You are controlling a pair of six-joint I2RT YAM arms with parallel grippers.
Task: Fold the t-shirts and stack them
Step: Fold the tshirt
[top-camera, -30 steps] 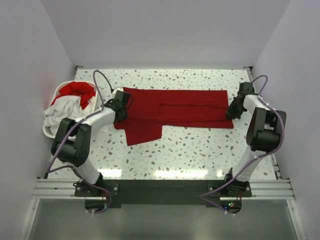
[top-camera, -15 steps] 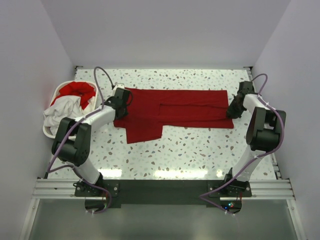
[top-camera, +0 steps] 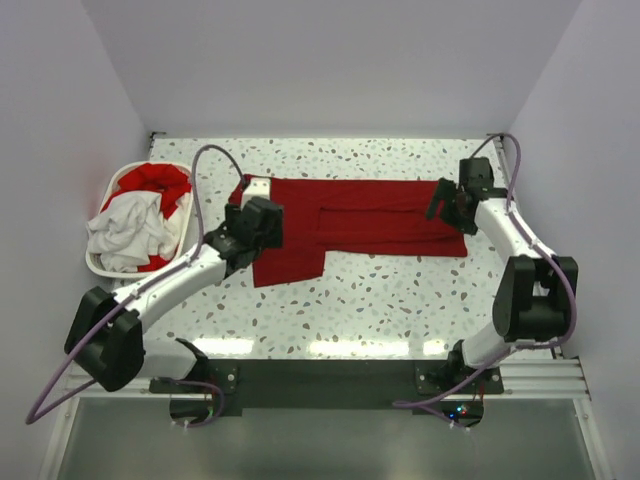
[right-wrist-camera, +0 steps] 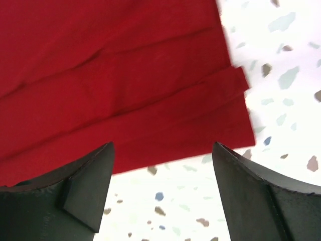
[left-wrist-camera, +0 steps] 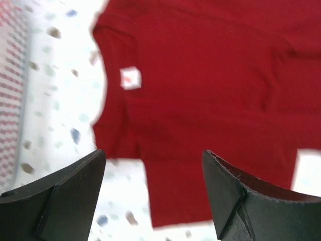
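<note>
Left gripper [left-wrist-camera: 153, 191] and right gripper [right-wrist-camera: 163, 191] gape wide, holding nothing, above the red t-shirt [top-camera: 370, 215] on the table [top-camera: 400, 300].
From overhead their fingertips are hard to make out. Only the left wrist view shows the neck label [left-wrist-camera: 131, 78], and only the overhead view shows the white t-shirt [top-camera: 125, 228] in the basket.

Plain pale walls [top-camera: 330, 60] close in on three sides of a white table [top-camera: 380, 300] speckled with grey and brown chips. Bright light glares off it in patches near the front. There an aluminium rail [top-camera: 110, 378] and a black plate [top-camera: 330, 382] run across.
</note>
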